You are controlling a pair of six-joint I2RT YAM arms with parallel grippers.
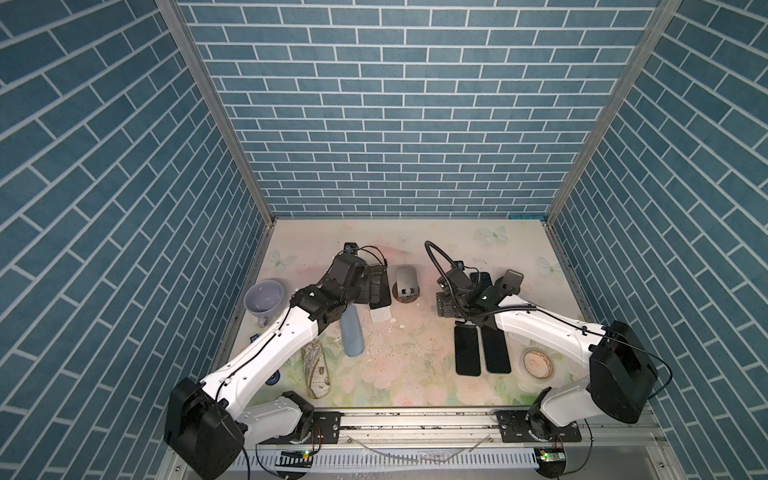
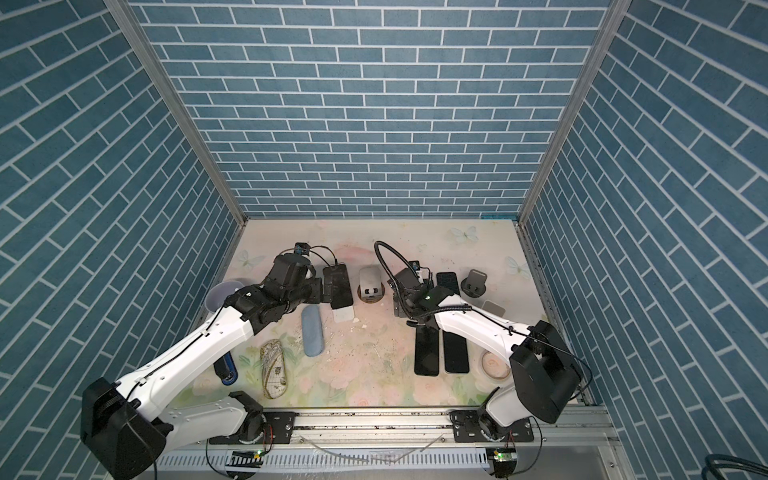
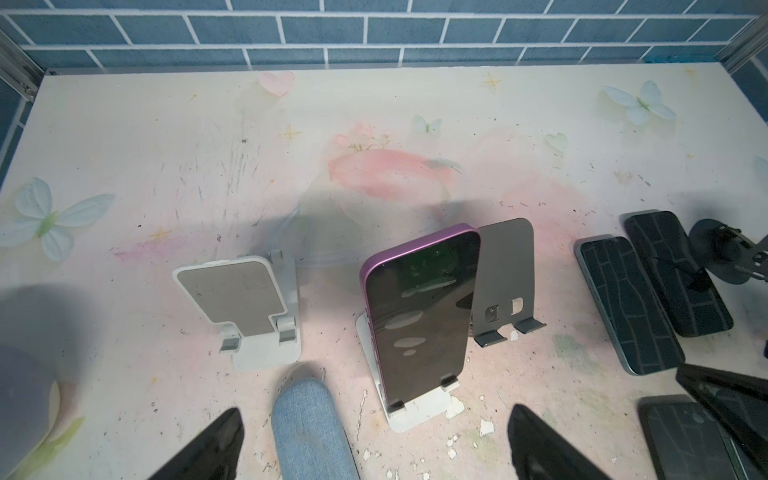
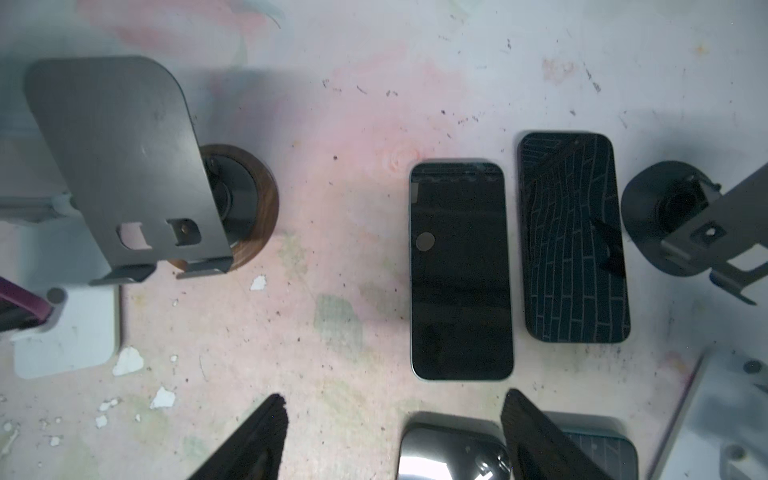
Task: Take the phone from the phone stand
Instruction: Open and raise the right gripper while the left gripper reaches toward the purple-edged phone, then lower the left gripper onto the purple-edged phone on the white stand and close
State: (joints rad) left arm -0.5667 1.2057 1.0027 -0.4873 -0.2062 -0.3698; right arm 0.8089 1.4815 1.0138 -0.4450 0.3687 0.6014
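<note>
Floral surface (image 3: pixel 166 166): phone (image 3: pixel 422 316) leans upright on phone stand (image 3: pixel 419 411); nearer left gripper (image 3: pixel 376 417), spread wide and empty, faces it.

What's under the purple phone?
A white stand. Its flat base sits on the table and two little hooks catch the bottom edge of the purple phone, which leans upright. The stand's back part is mostly hidden behind the phone.

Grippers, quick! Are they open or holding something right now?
Left gripper: jaws open, holding nothing; the purple phone sits on its white stand.
Right gripper: jaws open, holding nothing.
</note>
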